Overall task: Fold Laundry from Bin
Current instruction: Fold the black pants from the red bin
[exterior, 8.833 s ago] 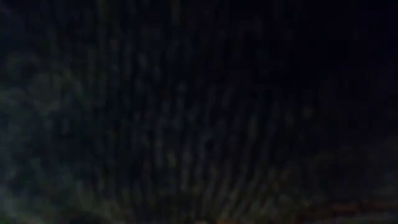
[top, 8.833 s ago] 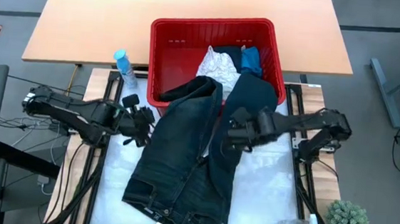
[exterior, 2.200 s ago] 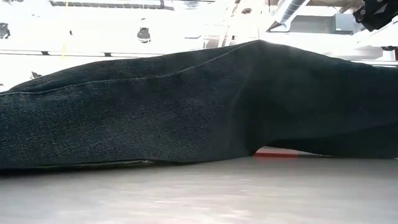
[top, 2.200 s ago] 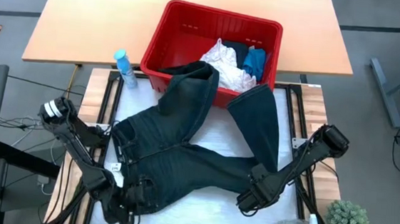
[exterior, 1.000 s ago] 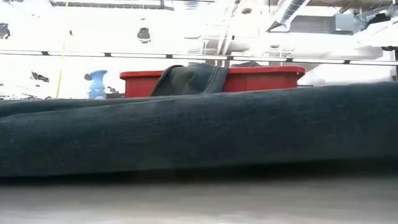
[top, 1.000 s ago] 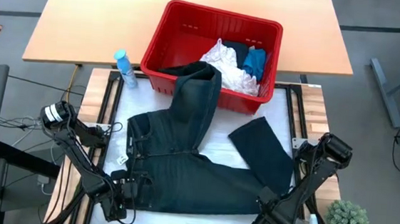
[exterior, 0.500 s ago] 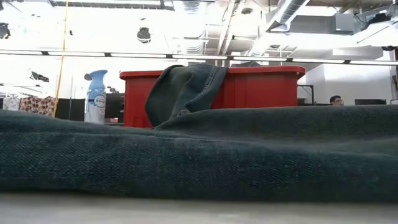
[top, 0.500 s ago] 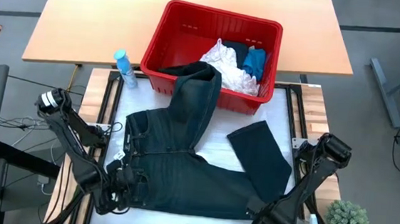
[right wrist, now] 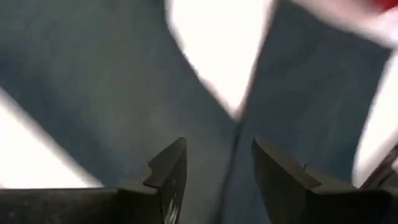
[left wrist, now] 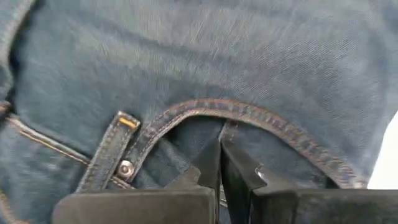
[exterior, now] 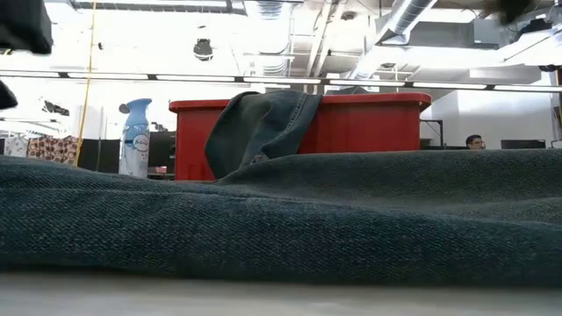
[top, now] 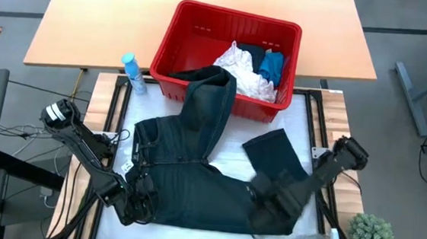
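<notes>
Since a second ago the right gripper (top: 262, 202) has left the near right corner of the table and come in over the jeans' (top: 193, 180) lower leg, its fingers (right wrist: 169, 174) now parted with nothing between them. At the near left, the left gripper (top: 140, 202) sits on the waistband area of the dark jeans; its wrist view shows the two fingers (left wrist: 211, 167) pressed together at the curved pocket seam, whether pinching denim or merely touching it I cannot tell. One leg of the jeans climbs up and hangs over the front rim of the red bin (top: 193, 34), while the other leg lies bent toward the table's right side on the white mat (top: 234, 148). Inside the bin remain a white crinkled garment (top: 241, 64), a small bright blue one (top: 273, 63) and a dark piece behind them. A blue spray bottle (top: 131, 71) stands just beside the bin's left wall.
</notes>
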### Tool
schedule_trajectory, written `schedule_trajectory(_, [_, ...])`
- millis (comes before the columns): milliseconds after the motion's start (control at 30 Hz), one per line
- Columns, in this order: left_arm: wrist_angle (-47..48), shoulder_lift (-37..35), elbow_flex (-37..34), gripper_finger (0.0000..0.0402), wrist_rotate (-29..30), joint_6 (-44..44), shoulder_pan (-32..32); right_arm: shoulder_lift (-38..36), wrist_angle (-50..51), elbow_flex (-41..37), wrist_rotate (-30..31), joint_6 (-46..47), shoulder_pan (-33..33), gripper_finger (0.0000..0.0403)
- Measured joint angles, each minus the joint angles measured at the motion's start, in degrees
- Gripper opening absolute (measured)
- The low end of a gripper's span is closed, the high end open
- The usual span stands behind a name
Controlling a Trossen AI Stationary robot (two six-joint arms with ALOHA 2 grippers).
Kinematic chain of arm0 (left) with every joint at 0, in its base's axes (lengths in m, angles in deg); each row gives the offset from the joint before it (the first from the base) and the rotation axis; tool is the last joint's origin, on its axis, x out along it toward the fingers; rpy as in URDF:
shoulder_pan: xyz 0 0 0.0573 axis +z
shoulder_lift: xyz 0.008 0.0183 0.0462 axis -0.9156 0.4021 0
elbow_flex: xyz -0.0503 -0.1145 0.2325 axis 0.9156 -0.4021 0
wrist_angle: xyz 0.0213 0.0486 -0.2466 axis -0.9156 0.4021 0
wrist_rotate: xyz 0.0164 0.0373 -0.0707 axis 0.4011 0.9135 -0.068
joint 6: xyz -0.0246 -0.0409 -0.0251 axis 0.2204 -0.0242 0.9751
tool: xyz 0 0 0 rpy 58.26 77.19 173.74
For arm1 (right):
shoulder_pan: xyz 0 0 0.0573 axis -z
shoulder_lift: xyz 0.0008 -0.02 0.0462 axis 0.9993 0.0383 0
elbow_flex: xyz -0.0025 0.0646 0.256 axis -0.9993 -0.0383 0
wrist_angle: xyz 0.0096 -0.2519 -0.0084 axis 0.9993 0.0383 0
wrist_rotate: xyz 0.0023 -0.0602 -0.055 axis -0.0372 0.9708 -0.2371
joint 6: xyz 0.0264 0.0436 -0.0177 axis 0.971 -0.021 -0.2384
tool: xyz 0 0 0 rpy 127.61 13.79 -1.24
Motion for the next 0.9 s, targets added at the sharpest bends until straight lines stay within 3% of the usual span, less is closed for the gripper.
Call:
schedule_trajectory(167, [-8.5, 0.6, -6.2, 0.0, -1.2, 2.5, 0.0, 1.0, -3.4, -2.8, 1.5, -10.7, 10.2, 0.0202])
schedule_trajectory(333, [-12.9, 0.4, -8.9, 0.0, -2.0, 5.3, -0.4, 1.6, -7.4, -8.0, 1.7, -14.6, 17.7, 0.0202])
schedule_trajectory(900, [-13.3, 0.4, -9.0, 0.0, -3.9, 5.5, -0.5, 1.6, -31.5, -27.5, -3.2, -23.4, 27.6, 0.0202])
